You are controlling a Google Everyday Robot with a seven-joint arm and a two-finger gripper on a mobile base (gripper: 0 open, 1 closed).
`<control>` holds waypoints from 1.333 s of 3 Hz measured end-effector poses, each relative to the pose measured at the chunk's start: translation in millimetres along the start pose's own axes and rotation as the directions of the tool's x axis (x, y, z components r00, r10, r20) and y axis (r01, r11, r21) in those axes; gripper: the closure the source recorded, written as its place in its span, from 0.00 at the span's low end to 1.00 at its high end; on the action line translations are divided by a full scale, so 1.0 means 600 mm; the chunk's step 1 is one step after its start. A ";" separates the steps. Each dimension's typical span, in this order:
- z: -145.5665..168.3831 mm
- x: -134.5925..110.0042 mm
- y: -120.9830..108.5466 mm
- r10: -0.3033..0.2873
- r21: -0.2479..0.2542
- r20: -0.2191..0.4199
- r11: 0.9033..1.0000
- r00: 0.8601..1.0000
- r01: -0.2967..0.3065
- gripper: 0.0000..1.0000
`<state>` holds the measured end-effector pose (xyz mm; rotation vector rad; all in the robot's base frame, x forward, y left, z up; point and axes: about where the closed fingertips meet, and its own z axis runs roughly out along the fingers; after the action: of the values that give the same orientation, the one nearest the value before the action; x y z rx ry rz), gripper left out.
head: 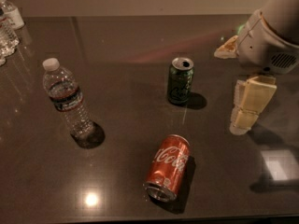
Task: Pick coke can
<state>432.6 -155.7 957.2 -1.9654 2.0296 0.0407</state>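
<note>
Your tool [233,85] hangs at the right over the counter [121,45], fingers spread wide, gripping and touching nothing. The coke can [168,167] lies on its side at front centre, well apart from it.

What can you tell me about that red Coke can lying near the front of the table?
The coke can is red with white Coca-Cola script and silvery ends, apparently aluminium. It lies on its side on the dark glossy table, one end towards the camera, the other pointing back and slightly right. Only the table touches it. The green can stands upright behind it, apart. The gripper hangs open at the right, clear of it.
</note>
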 end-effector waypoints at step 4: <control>0.066 -0.178 0.140 -0.562 -0.104 0.154 0.809 0.812 0.579 0.00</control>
<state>359.2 -38.2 928.8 -2.5238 1.3156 0.1671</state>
